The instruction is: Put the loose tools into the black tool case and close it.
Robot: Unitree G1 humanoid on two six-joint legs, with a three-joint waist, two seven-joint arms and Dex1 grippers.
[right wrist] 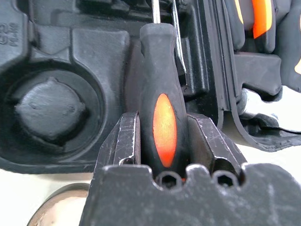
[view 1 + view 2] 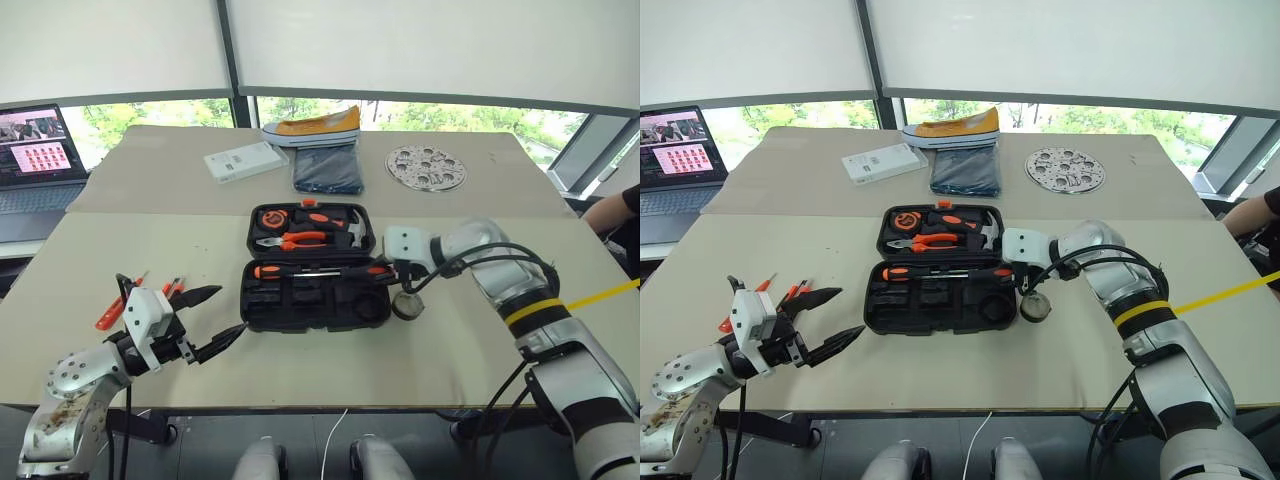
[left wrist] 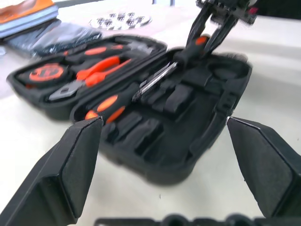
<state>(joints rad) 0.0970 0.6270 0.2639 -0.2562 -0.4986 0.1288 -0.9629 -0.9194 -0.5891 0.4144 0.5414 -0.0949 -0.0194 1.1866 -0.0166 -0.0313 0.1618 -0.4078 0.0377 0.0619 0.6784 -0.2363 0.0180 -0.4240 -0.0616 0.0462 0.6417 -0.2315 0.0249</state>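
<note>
Right wrist view: right gripper point(image 1: 163, 141) clamps a screwdriver point(image 1: 162, 108) over the open tool case point(image 2: 310, 310), left gripper point(image 2: 205, 325) spread empty, loose tools point(image 2: 140, 295) left of the case remain.

left gripper point(image 3: 162, 160) fingers spread wide before the open black tool case point(image 3: 207, 127); right gripper point(image 3: 212, 35) pinches a screwdriver point(image 3: 186, 54) over it.
</note>
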